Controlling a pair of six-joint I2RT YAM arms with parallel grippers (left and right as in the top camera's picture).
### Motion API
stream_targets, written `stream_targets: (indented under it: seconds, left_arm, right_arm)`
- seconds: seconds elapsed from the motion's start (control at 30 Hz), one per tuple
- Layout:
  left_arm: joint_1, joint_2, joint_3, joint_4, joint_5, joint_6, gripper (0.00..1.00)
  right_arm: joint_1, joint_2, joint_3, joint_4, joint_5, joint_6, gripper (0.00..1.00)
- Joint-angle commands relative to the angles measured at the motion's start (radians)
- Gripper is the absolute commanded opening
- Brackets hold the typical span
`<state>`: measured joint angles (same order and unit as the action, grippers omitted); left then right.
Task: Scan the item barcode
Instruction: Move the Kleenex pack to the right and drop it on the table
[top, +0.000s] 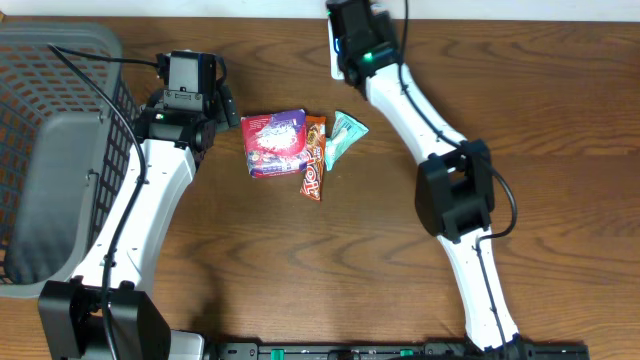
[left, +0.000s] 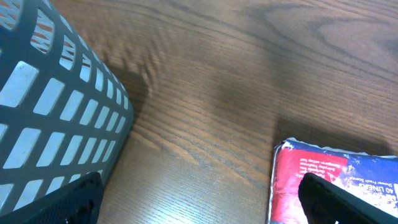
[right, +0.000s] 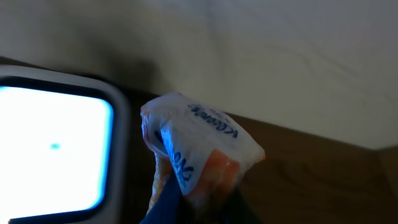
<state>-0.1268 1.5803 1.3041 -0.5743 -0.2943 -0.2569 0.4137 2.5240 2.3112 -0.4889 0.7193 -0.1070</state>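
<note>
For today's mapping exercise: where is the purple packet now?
Overhead view, left of centre: the purple packet lies beside the orange bar, just right of the left gripper.

The left arm (top: 130, 210) reaches forward, and the left gripper (top: 190, 105) has its fingers wide apart. The right arm (top: 420, 120) stretches far back, with the right gripper (top: 358, 45) pinched tight on a small packet (right: 199, 143).
</note>
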Motion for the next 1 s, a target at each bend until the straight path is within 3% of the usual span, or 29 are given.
stream_targets:
  seconds: [0.0, 0.13, 0.27, 0.47, 0.67, 0.7, 0.73, 0.77, 0.8, 0.83, 0.97]
  left_arm:
    - [0.002, 0.002, 0.005, -0.001, -0.013, 0.013, 0.99]
    - [0.002, 0.002, 0.005, -0.001, -0.013, 0.013, 0.99]
    - [0.002, 0.002, 0.005, -0.001, -0.013, 0.013, 0.99]
    - [0.002, 0.002, 0.005, -0.001, -0.013, 0.013, 0.99]
    - [0.002, 0.002, 0.005, -0.001, -0.013, 0.013, 0.99]
    - [0.002, 0.002, 0.005, -0.001, -0.013, 0.013, 0.99]
    - [0.002, 0.002, 0.005, -0.001, -0.013, 0.013, 0.99]
    - [0.002, 0.002, 0.005, -0.001, -0.013, 0.013, 0.99]
    - [0.002, 0.002, 0.005, -0.001, -0.013, 0.013, 0.99]
    - [0.002, 0.002, 0.005, -0.001, -0.013, 0.013, 0.99]
    - [0.002, 0.002, 0.005, -0.001, -0.013, 0.013, 0.99]
  right_arm:
    - [-0.107, -0.053, 0.032, -0.083, 0.076, 0.117, 0.01]
    - [-0.243, -0.057, 0.032, -0.269, 0.042, 0.207, 0.01]
    - [-0.383, -0.057, 0.031, -0.425, -0.148, 0.219, 0.01]
    - [-0.567, -0.057, 0.030, -0.533, -0.367, 0.219, 0.01]
    - [-0.692, -0.056, 0.013, -0.566, -0.422, 0.218, 0.02]
    - [-0.706, -0.056, 0.011, -0.571, -0.422, 0.218, 0.07]
    - [-0.725, -0.056, 0.007, -0.581, -0.423, 0.219, 0.22]
    - [-0.734, -0.056, 0.006, -0.588, -0.424, 0.219, 0.49]
    - [-0.746, -0.056, 0.006, -0.602, -0.428, 0.219, 0.92]
    - [-0.756, -0.056, 0.005, -0.612, -0.439, 0.219, 0.99]
    - [-0.773, -0.056, 0.001, -0.627, -0.525, 0.219, 0.99]
